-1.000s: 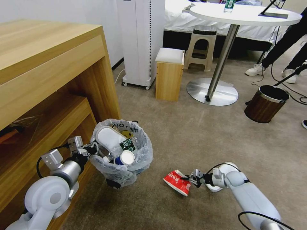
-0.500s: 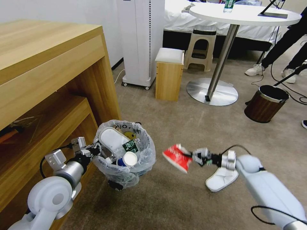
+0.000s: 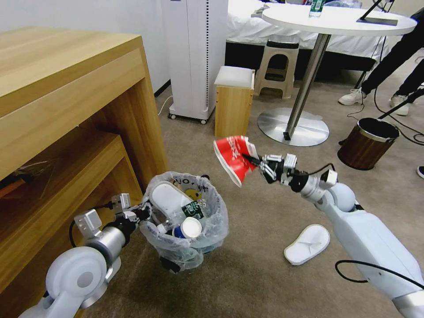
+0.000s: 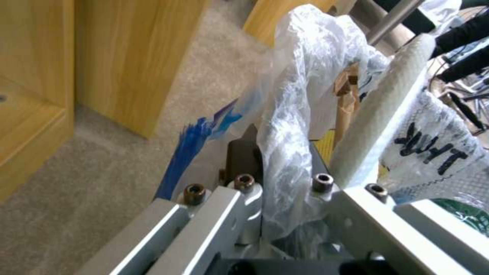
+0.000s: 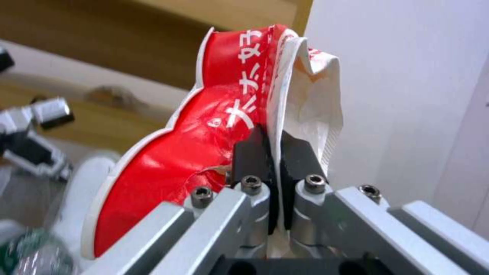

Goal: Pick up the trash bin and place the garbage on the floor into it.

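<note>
My right gripper [image 3: 255, 164] pinches the crumpled red wrapper [image 3: 232, 158] in the air to the right of the bag-lined dark trash bin [image 3: 189, 221]; my left gripper [image 3: 142, 213], seemingly clenched on its rim, holds it ready.

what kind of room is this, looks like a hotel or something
Probably a hotel-style bedroom: a bed with white sheets stands at the back, a round white pedestal table near it, a light wooden desk unit on beige carpet.
</note>
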Tool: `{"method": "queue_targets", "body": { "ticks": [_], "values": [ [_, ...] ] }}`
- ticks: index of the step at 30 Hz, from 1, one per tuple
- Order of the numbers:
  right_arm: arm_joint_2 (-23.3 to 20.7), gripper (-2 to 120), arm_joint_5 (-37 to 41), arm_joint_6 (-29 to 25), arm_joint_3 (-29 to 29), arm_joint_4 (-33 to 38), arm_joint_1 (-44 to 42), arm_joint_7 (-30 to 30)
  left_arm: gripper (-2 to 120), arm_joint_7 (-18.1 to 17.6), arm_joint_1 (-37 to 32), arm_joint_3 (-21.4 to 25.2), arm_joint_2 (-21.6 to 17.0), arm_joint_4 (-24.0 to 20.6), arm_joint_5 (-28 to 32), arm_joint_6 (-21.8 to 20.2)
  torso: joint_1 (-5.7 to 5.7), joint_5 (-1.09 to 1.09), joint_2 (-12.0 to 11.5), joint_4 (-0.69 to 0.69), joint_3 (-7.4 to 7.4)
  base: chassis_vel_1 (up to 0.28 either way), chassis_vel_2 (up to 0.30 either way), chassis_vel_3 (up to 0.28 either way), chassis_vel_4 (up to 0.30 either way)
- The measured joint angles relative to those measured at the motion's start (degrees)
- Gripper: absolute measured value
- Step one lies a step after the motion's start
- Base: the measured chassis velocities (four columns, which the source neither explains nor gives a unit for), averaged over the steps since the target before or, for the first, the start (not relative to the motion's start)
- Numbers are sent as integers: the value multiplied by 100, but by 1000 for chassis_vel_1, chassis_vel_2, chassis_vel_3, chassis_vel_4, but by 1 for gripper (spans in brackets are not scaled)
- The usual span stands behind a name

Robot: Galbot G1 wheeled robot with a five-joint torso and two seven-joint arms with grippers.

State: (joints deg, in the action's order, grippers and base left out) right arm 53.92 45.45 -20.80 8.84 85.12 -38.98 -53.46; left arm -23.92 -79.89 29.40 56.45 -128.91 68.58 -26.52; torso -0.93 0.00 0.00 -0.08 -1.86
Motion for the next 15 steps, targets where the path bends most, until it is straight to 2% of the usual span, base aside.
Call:
{"method": "queue_targets", "body": {
  "ticks": [15],
  "values": [
    [79, 0, 246, 106, -335, 703, 85, 143, 2, 126, 403, -423, -3, 262, 91, -60, 0, 0, 0, 0, 0, 0, 0, 0, 0]
  ]
}}
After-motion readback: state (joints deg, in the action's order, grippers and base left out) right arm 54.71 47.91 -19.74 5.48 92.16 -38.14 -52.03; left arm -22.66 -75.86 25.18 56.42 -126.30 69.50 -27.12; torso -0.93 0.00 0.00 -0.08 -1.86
